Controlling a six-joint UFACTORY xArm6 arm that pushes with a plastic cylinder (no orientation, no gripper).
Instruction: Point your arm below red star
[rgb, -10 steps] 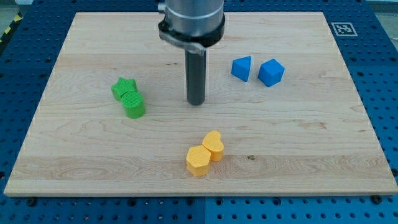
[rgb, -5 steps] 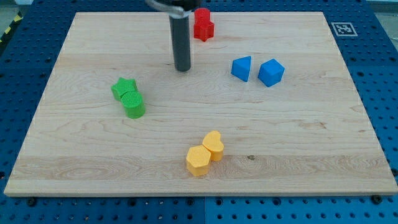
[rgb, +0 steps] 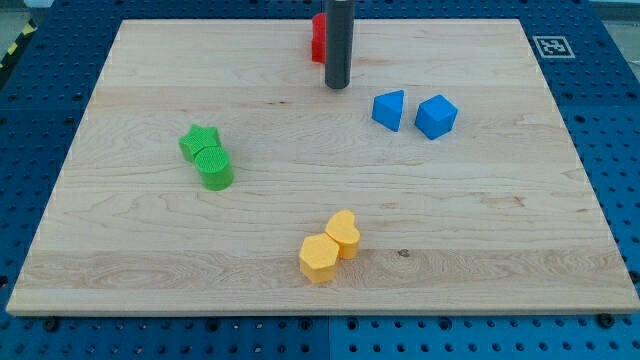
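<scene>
With the red block (rgb: 317, 38) mostly hidden behind the dark rod, its star shape cannot be confirmed from this view; only a red sliver shows on the rod's left side, near the top edge of the light wooden tabletop (rgb: 120, 260). The tip (rgb: 337, 86) sits just below that red block in the view, slightly to its right. That is the relation the task turns on: red block toward the view's top from the tip, tip on the near side of it. Whether rod and block touch cannot be told; the rod overlaps the block in the picture.

Arm pose: rod stands upright, coming in from the view's top edge, lower end on the board. The rig has no hand to open or close, so nothing is held.

Other blocks are well apart from the tip:
- blue wedge-like block (rgb: 389, 110) and blue cube-like block (rgb: 436, 116), to the view's right and a little lower
- green star block (rgb: 199, 141) touching a green rounded block (rgb: 214, 169), left of centre
- two yellow blocks touching, a hexagonal one (rgb: 319, 259) and a rounded one (rgb: 343, 234), near the view's bottom

Judgement: the tip looks at or very near the target spot; at most a small trim leftward to centre under the red block.
</scene>
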